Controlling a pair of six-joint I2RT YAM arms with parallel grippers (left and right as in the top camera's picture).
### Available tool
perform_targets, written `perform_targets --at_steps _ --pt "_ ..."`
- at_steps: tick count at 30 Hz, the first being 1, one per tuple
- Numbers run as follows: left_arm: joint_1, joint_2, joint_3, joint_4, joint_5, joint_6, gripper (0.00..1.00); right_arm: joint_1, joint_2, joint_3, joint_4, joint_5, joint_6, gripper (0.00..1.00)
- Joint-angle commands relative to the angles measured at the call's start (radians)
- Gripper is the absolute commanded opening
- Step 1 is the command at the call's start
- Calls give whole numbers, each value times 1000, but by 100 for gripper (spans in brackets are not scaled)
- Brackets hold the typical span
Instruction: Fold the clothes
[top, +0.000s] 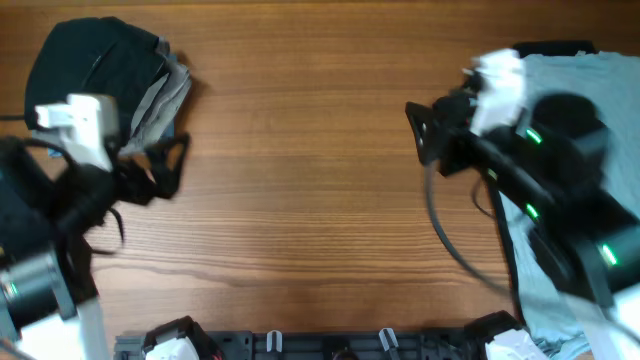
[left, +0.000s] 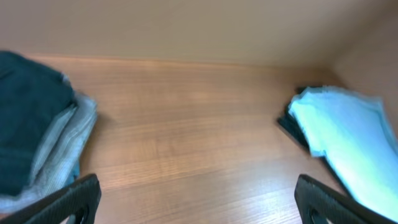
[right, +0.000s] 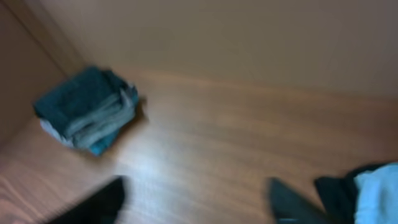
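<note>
Grainy wooden desk (top: 300, 150): 1 folded dark-and-grey stack (top: 90, 60) left, 1 limp pale blue T-shirt (top: 610, 75) right. The left gripper (left: 199, 199) and right gripper (right: 196, 199) gape wide, empty.

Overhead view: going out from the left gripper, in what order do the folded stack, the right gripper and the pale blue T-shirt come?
1. Folded stack, right beside the left gripper, at the far left.
2. Right gripper, well across, right of centre.
3. T-shirt, beyond that, at the far right edge.
</note>
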Motion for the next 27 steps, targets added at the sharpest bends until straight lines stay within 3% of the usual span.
perform_targets --at_steps 1,6,9,11,14,16,19,27 --pt "-133 -87 -3 -84 -151 64 100 2 -132 8 -59 26 3 100" --pt "-153 -101 -3 -87 -151 64 100 2 -177 6 -114 18 5 100" --pt "-153 -101 -3 -87 -151 64 100 2 -150 5 -120 -43 148 100" --pt "-153 -101 -3 -87 -151 64 100 2 -135 5 -141 5 147 100" --pt "-153 -101 -3 -87 -151 64 100 2 -131 5 -140 37 0 100" --pt "-153 -101 -3 -87 -151 64 100 -5 -195 -18 -140 41 -212 100" --pt "-153 -101 -3 -87 -151 64 100 -23 -389 -217 -82 48 -336 100" --pt "-153 -101 -3 -87 -151 64 100 -25 -848 -958 388 -9 -293 100"
